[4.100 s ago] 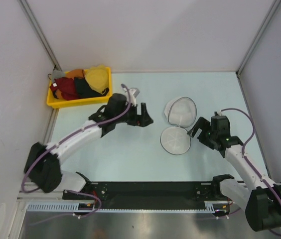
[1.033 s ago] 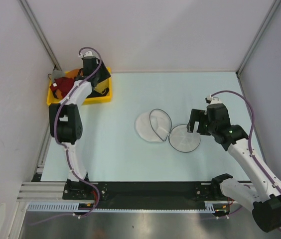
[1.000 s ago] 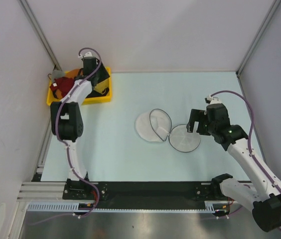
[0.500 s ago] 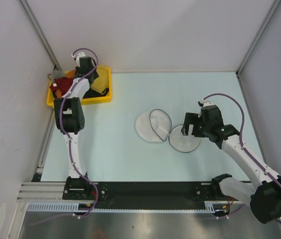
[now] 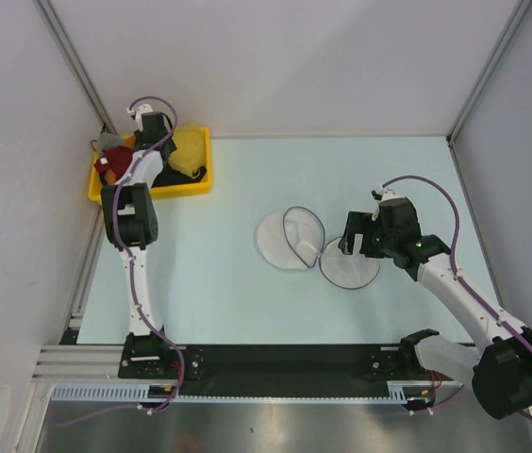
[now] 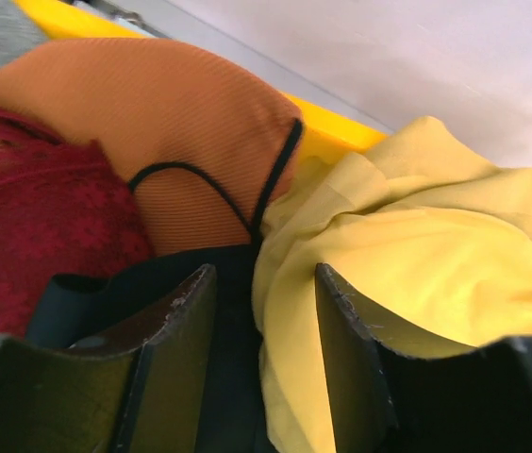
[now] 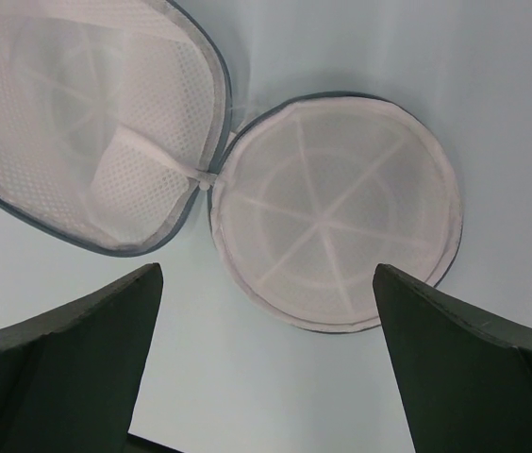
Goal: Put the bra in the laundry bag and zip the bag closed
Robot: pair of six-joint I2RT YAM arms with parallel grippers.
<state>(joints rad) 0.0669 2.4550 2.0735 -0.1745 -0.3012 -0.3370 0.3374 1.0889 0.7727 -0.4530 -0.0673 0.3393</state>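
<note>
Little of the task is done. Well to the left of the laundry bag (image 5: 290,241) and farther back, the yellow bin (image 5: 153,193) holds a heap of underwear: red lace, an orange cup with a black strap, yellow cloth. The left tool (image 6: 266,274) is down in that heap. Its fingers stand apart and straddle the black bra (image 6: 233,321), with the yellow cloth against one finger, and nothing looks clamped yet.

The bag lies unzipped with its round mesh halves, the right one flat and the left one standing up as an open pouch, joined at one small hinge point, and there is nothing inside either half. Just to the right of the bag, the right tool (image 5: 353,238) hovers above the right half with its fingers spread wide, holding nothing.

What remains, I judge, is nearly everything: gripping the bra, carrying it across to the bag, laying it in one half, folding the other half over and running the zip round.

The worktop (image 5: 247,302) is a smooth pale blue-green sheet. Plain light walls with metal corner posts surround it on three sides.
</note>
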